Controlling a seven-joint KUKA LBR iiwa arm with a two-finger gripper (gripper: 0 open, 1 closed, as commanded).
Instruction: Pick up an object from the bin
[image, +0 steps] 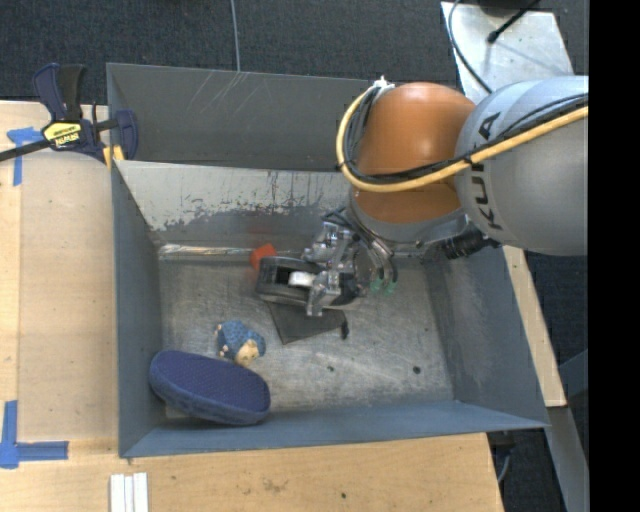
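**Claw low at mid-bin beside the black block: settle the grip before any lift**

I have the claw (335, 272) down close to the floor of the grey metal bin (300, 200). The claw's fingers show below the wrist from this angle, but I cannot tell whether it is released or clenched.

Just to the claw's left, touching it or very nearly so, lies what I take to be the target: a black blocky plastic object with a white patch on top (283, 278) and an orange end on the side farthest from the claw. It rests partly on a dark flat scrap of sheet material (302, 325), which sticks out below the claw.

To do this step well, I would first make sure the claw straddles the block across its narrow width rather than catching one corner. The overlap looks shallow from here, and a corner pinch would probably let the block swing or drop. I would also keep the closing height above the scrap, or it may come up with the block. Then I would lift straight up — the bin's back wall slopes close behind the claw.

A small blue-and-tan soft toy figure (240, 342) lies down and left of the claw, well apart. A dark blue oval padded thing (208, 385) lies farther the same way. Neither should interfere.
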